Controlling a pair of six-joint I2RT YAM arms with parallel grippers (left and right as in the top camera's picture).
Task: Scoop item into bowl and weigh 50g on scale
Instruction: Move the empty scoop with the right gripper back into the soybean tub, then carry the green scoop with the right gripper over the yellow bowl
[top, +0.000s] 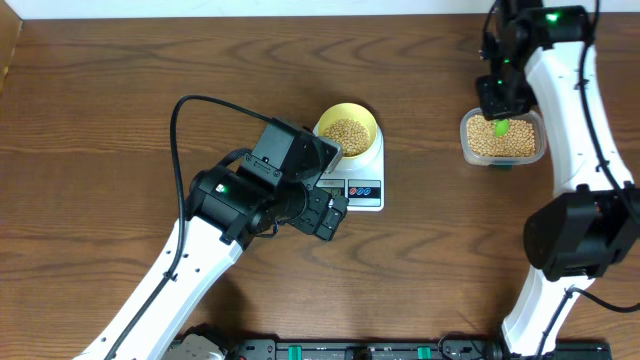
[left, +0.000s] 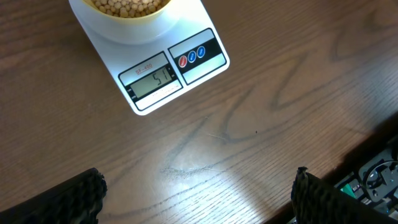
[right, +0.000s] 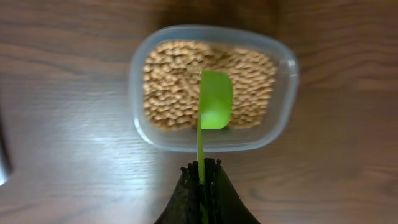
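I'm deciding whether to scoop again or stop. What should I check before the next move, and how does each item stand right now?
1. Scale readable: ok, display shows 51.
2. Reading against 50: not ok, one over; the unit cannot be told.
3. Bowl seated on the platform, beans inside: ok.
4. Left gripper off the scale: ok, open, fingers apart from it.
5. Right gripper holding the green scoop: ok, shut on its handle.
6. Scoop empty: ok, no beans on it, over the tub.
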